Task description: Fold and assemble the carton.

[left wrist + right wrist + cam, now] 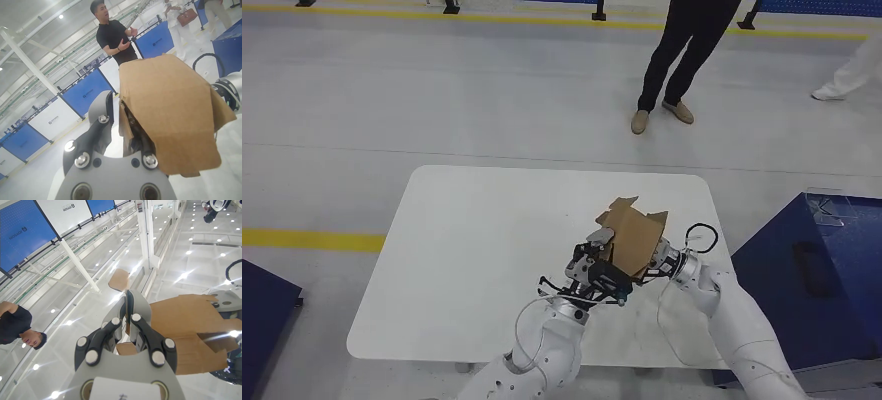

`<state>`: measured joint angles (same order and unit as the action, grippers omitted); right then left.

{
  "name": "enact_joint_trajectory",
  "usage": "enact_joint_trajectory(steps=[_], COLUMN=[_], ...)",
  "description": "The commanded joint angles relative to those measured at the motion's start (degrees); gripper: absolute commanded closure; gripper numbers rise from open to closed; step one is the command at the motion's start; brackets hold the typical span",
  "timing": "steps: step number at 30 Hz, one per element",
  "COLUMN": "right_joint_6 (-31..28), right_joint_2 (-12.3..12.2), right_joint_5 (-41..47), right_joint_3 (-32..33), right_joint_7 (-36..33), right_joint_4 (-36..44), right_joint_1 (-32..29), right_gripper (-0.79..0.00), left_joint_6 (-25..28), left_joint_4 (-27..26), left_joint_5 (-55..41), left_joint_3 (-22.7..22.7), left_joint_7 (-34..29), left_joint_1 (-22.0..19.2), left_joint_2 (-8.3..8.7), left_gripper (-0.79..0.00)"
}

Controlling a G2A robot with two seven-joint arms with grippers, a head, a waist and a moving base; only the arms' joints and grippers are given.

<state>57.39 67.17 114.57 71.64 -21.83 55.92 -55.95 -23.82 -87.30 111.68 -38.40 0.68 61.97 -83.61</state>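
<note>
One brown carton (pixel 634 232), partly folded with its flaps loose, is held over the right half of the single white tabletop (pixel 472 260), between two claws. The right claw (pixel 129 299) is clamped on a thin flap at the carton's edge, with the cardboard pinched between both fingers. The left claw (pixel 122 113) is nearly shut. Its one visible finger (pixel 98 108) stands just outside a carton wall without touching it, and the other is mostly hidden inside the carton. From above, the carton sits just beyond both claws.
</note>
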Motion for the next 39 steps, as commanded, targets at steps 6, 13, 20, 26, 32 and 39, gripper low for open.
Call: enact_joint_trajectory(steps=[6,13,20,26,32,39], right_joint_6=[0.04,-5.0,-7.85,-14.68,-16.22,-24.99], right_joint_2=[-0.01,-1.67,-4.62,-5.46,-5.5,-6.92], right_joint_5=[-0.01,-5.11,-19.32,-28.31,-29.21,-37.35], right_joint_3=[0.0,6.31,14.17,15.44,15.62,20.57], right_joint_7=[0.02,-0.89,-14.86,-24.14,-23.52,-30.42], right_joint_4=[0.0,-0.65,2.76,7.51,8.09,12.39], right_joint_1=[0.01,0.37,-1.22,-3.53,-3.64,-5.72], right_gripper=[-0.785,-0.785,-0.785,-0.785,-0.785,-0.785], left_joint_6=[-0.32,3.08,12.13,17.44,17.44,19.87], left_joint_4=[0.0,-2.88,-5.9,-4.67,-4.67,-7.73], left_joint_5=[0.28,-4.47,-25.85,-39.96,-39.96,-73.43], left_joint_3=[-0.93,-3.5,-8.79,-10.88,-10.88,-17.3], left_joint_7=[1.15,0.29,-5.06,-9.18,-9.18,-23.49], left_joint_1=[0.64,2.53,3.6,1.95,1.95,3.11], left_joint_2=[-0.36,-0.22,-0.84,-1.73,-1.73,-2.61], left_gripper=[0.0,0.0,0.0,0.0,0.0,0.0])
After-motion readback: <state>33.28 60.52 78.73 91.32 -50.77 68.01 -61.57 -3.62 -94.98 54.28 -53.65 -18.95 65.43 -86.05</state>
